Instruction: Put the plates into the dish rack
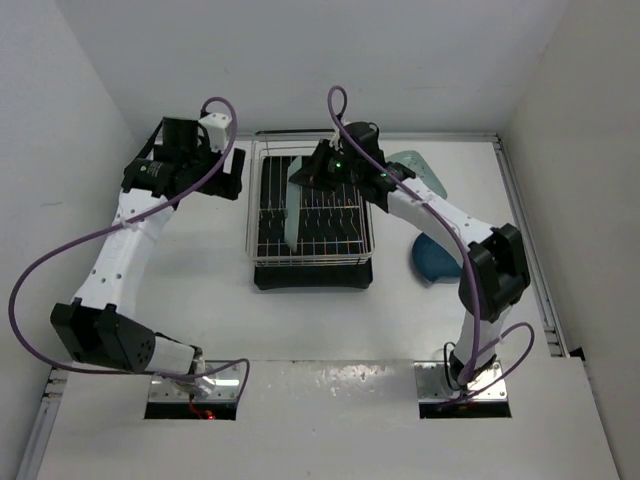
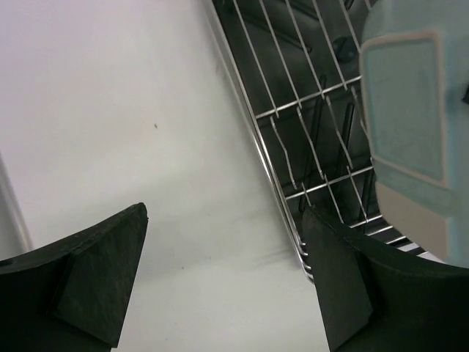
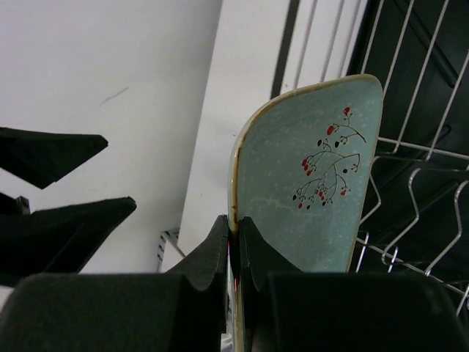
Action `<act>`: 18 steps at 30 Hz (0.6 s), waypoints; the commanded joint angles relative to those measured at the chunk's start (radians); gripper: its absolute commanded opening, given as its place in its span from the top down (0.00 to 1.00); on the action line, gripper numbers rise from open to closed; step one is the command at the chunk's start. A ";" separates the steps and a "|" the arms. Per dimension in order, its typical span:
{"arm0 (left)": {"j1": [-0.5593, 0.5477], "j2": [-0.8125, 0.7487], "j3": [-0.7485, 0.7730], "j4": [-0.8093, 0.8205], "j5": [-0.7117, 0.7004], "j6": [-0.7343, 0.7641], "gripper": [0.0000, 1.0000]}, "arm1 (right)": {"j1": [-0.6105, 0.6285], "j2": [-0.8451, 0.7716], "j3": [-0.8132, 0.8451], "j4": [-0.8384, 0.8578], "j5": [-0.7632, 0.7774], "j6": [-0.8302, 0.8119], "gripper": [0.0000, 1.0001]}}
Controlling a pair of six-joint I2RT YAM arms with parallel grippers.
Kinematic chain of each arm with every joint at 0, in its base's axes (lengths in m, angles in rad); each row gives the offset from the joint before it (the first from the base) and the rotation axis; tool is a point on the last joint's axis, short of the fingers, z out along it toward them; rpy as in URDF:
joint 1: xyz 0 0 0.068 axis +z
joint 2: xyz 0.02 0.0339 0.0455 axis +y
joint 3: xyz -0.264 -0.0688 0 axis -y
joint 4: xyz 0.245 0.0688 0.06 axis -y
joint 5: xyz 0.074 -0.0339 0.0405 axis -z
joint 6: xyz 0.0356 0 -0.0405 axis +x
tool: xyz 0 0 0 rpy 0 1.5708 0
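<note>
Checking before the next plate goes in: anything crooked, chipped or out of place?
Nothing stands out. The mint plate stands on edge inside the dish rack, its rim pinched by the right gripper, no chips visible. The other mint plate and the blue plate lie flat on the table right of it.

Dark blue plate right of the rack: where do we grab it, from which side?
By the rim, likely. The dark blue plate lies flat on the table, so only an edge pinch from above fits. Come at its edge facing the dish rack: that side shows free, while the right arm covers the other with its elbow.
</note>
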 commanded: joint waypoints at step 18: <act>0.082 0.053 -0.135 0.067 0.171 -0.008 0.11 | 0.026 -0.007 0.071 0.102 0.057 0.032 1.00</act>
